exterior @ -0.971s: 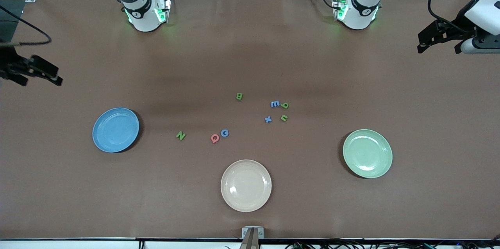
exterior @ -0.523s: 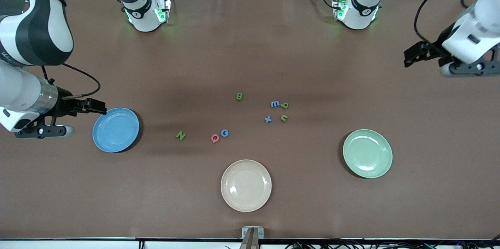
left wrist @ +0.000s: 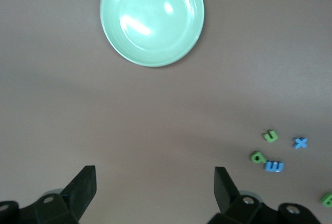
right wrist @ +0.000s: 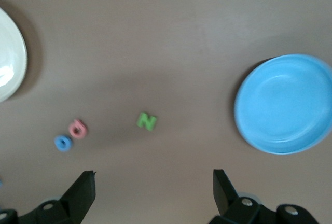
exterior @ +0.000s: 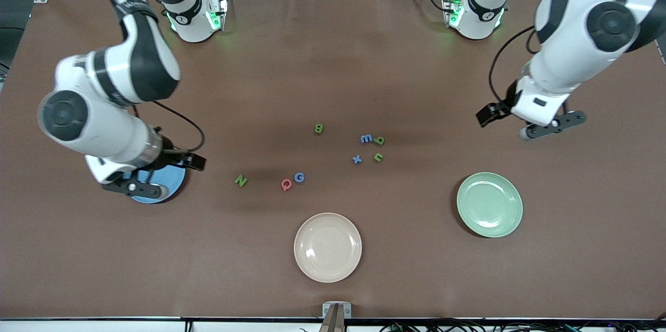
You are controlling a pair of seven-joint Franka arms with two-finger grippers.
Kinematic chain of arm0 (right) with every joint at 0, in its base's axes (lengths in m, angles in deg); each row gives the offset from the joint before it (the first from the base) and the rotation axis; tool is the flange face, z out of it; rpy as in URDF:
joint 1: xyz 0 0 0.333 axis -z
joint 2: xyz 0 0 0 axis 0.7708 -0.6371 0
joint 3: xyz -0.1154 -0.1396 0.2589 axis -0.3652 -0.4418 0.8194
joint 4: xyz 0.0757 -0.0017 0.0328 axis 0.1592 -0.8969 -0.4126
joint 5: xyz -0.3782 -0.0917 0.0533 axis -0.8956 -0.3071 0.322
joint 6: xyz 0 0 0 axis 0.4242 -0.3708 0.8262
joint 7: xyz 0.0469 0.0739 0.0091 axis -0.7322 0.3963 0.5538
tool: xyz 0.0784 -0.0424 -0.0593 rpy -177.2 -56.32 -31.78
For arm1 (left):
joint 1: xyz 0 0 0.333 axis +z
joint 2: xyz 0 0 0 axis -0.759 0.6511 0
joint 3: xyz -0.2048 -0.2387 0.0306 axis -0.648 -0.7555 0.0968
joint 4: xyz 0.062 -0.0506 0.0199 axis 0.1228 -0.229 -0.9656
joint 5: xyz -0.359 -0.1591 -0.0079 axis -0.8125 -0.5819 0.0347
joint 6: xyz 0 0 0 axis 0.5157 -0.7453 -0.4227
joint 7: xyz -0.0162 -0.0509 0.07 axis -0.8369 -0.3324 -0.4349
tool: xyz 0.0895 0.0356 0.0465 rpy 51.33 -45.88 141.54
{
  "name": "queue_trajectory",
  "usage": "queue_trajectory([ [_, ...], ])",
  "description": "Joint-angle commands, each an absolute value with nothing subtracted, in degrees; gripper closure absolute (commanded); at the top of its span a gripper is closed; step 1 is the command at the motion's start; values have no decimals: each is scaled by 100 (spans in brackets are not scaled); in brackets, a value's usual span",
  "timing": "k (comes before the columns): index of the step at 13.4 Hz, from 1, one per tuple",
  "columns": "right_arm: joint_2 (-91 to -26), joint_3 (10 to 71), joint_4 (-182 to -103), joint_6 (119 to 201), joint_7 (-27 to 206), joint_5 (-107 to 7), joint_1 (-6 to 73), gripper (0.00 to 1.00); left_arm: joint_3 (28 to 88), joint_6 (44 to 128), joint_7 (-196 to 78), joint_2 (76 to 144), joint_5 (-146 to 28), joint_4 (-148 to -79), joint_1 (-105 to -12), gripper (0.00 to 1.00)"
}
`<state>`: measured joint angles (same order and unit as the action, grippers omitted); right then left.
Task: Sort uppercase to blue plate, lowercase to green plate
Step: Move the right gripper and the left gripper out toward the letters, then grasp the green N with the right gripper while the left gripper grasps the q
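Brown table (exterior: 333, 61), nothing sorted yet. Right gripper (exterior: 195, 161) jaws spread, empty, over the table beside the blue plate (right wrist: 282, 105). Left gripper (exterior: 486, 115) jaws spread, empty, over bare table, green plate (exterior: 489, 204) nearer the camera. Capitals N (exterior: 240, 180), Q (exterior: 286, 184), G (exterior: 299, 177), B (exterior: 318, 128) and lowercase m (exterior: 366, 138), x (exterior: 357, 159), u (exterior: 378, 157), green q-like letter (exterior: 380, 140) all loose mid-table. Beige plate (exterior: 328, 247) empty. All eight remain.

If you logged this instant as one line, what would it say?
left gripper: open, over bare table | right gripper: open, beside blue plate | letters: all on table | green plate: empty
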<state>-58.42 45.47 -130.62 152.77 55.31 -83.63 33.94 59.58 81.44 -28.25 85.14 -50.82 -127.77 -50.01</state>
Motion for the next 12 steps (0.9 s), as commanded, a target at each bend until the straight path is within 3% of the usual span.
queue_trajectory([
  [1, -5897, 4517, -13769, 16283, 4757, -8327, 3276, 0, 5508, 8688, -1701, 8891, -5119, -12889, -4999, 0],
  [3, -6054, 4508, -14182, 16943, 4360, -8335, 3144, 0, 5226, 8970, -865, 9225, -4970, -12889, -5069, 0],
  [7, -6388, 4517, -14815, 18033, 4254, -8335, 3030, 0, 5216, 9848, 472, 9937, -4917, -12933, -5622, 4],
  [12, -6968, 4517, -15114, 19061, 4245, -8327, 2889, 0, 5207, 10429, 2599, 10843, -3434, -12889, -6256, 1],
])
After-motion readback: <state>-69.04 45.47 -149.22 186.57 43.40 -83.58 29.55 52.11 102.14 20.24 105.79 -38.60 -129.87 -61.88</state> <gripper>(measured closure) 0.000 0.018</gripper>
